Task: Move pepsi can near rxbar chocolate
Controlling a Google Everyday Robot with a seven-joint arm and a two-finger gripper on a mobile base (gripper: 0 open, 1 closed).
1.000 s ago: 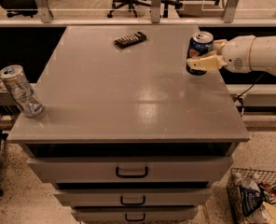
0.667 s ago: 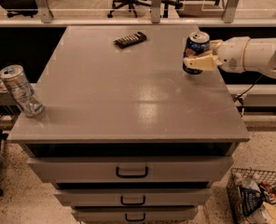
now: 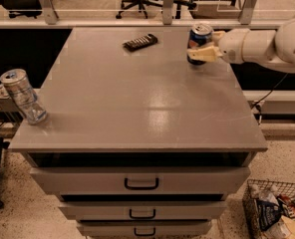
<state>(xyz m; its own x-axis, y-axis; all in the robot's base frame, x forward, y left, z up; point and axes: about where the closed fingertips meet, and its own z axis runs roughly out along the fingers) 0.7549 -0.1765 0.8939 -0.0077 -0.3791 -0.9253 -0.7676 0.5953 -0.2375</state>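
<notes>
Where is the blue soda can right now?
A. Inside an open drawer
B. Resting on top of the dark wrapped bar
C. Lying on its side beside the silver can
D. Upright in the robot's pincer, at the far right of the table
D: the pepsi can is upright in the closed pincer near the far right edge of the table, with bare tabletop between it and the rxbar chocolate.

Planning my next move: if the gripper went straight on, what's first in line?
The gripper, shut on the pepsi can over the table's far side, points along it; probably the rxbar chocolate first, depth unclear.
</notes>
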